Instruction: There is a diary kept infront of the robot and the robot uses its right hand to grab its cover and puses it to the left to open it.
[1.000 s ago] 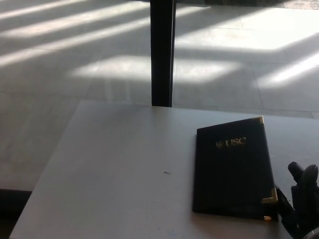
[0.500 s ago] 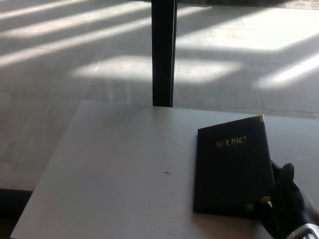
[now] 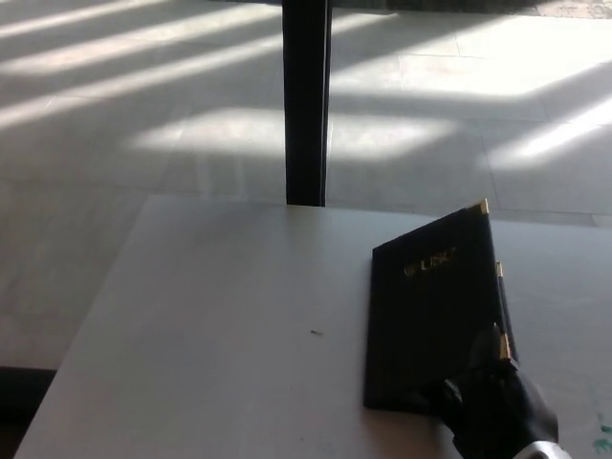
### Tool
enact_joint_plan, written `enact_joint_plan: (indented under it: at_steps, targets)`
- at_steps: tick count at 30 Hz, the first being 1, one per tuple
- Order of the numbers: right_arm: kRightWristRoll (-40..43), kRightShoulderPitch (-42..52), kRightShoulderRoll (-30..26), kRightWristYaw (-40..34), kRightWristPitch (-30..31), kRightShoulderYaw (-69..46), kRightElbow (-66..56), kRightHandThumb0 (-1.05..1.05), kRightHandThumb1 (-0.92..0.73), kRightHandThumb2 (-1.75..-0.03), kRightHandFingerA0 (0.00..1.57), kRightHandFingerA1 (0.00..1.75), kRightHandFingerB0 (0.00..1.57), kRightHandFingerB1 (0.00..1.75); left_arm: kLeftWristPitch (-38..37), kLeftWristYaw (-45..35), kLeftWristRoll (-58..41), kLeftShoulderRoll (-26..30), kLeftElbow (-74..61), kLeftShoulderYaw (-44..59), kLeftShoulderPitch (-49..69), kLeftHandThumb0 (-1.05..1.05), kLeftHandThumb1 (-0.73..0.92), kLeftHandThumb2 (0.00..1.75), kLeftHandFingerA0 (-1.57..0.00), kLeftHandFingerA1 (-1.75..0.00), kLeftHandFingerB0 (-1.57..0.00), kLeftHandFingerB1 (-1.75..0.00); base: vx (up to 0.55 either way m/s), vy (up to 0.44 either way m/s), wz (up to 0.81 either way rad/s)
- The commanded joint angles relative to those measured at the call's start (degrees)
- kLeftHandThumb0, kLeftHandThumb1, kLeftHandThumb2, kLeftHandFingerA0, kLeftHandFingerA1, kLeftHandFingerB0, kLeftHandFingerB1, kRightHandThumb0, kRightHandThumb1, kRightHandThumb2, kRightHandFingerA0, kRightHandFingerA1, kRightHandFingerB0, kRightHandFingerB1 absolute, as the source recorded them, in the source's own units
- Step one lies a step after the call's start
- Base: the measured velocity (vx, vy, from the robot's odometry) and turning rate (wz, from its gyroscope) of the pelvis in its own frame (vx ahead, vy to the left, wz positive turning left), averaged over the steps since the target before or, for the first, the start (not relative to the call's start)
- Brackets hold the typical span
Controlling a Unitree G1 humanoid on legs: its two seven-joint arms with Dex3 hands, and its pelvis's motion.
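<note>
Diary (image 3: 435, 306) cover edge in right hand (image 3: 497, 411)

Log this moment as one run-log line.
right hand: gripping near corner of diary cover | cover: lifted along right edge, partly open | left hand: not in view | table: diary at right

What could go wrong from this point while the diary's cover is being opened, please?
1. The right robot hand grips the cover only at its near right corner, so the partly raised cover could slip out and fall shut.
2. The diary lies loose on the smooth table; pushing left might slide the whole book rather than swing the cover over.
</note>
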Motion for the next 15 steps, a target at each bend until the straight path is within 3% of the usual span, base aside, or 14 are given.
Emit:
enact_joint_plan:
  at_steps: [1, 5, 9, 10, 11, 12, 13, 14, 15]
  targets:
    - [-7.9, -0.7, 6.2, -1.0, -3.7, 10.1, 2.9, -0.85, -0.87, -0.66, 0.27, 0.41, 0.24, 0.38, -0.5, -0.1, 0.3, 1.2, 0.5, -0.8, -0.4, -0.61, 0.75, 0.63, -0.51, -0.45, -0.43, -0.41, 0.00, 0.000, 0.00]
    - [-15.8, -5.5, 2.7, -1.6, -7.4, 15.9, 7.5, -0.83, -0.89, -0.67, 0.21, 0.40, 0.21, 0.37, -1.3, -0.2, 0.6, 1.6, 2.1, -1.1, -0.9, -0.60, 0.75, 0.63, -0.50, -0.45, -0.43, -0.40, 0.00, 0.000, 0.00]
    - [-24.1, -12.1, -1.5, -4.0, -7.2, 20.0, 13.4, -0.88, -0.92, -0.68, 0.23, 0.42, 0.19, 0.38, -1.3, -0.1, 0.7, 1.9, 2.5, -1.4, -1.5, -0.62, 0.75, 0.63, -0.53, -0.45, -0.44, -0.40, 0.00, 0.000, 0.00]
    - [-28.0, -14.5, -3.5, -5.0, -6.8, 22.3, 15.4, -0.97, -0.77, -1.10, 0.46, 0.90, 0.12, 0.47, -1.4, 0.0, 1.1, 2.1, 2.2, -1.8, -1.6, -0.62, 0.74, 0.63, -0.53, -0.45, -0.45, -0.40, 0.00, 0.000, 0.00]
    - [-31.7, -17.1, -5.5, -5.5, -6.7, 24.5, 18.2, -0.99, -0.92, -0.72, 0.66, 1.45, 0.08, 0.31, -1.5, -0.2, 1.2, 2.3, 2.1, -2.0, -1.7, -0.63, 0.73, 0.64, -0.54, -0.46, -0.45, -0.41, 0.00, 0.000, 0.00]
    - [-33.8, -19.2, -7.2, -5.0, -5.5, 26.3, 20.3, -0.99, -0.92, -0.72, 0.66, 1.45, 0.08, 0.31, -1.6, -0.1, 1.2, 2.5, 2.3, -2.0, -2.0, -0.63, 0.73, 0.64, -0.54, -0.46, -0.45, -0.41, 0.00, 0.000, 0.00]
    - [-35.3, -20.3, -8.1, -5.2, -5.8, 27.2, 21.7, -0.84, -0.66, -1.15, 0.60, 1.09, 0.00, 0.33, -1.3, -0.2, 0.9, 2.5, 2.2, -1.9, -2.1, -0.63, 0.72, 0.64, -0.54, -0.46, -0.46, -0.41, 0.00, 0.000, 0.00]
    - [-35.9, -21.3, -9.7, -3.1, -6.3, 28.1, 22.9, -0.98, -0.74, -1.17, 0.00, 0.15, 0.00, 0.17, -1.1, -0.3, 1.0, 2.7, 1.8, -2.0, -2.1, -0.63, 0.72, 0.64, -0.53, -0.46, -0.45, -0.41, 0.00, 0.000, 0.00]
    - [-36.1, -21.8, -10.5, -2.3, -6.7, 28.5, 23.5, -0.98, -0.74, -1.17, 0.00, 0.15, 0.00, 0.17, -0.9, -0.4, 1.0, 2.9, 1.6, -2.1, -2.1, -0.63, 0.72, 0.64, -0.53, -0.46, -0.45, -0.41, 0.00, 0.000, 0.00]
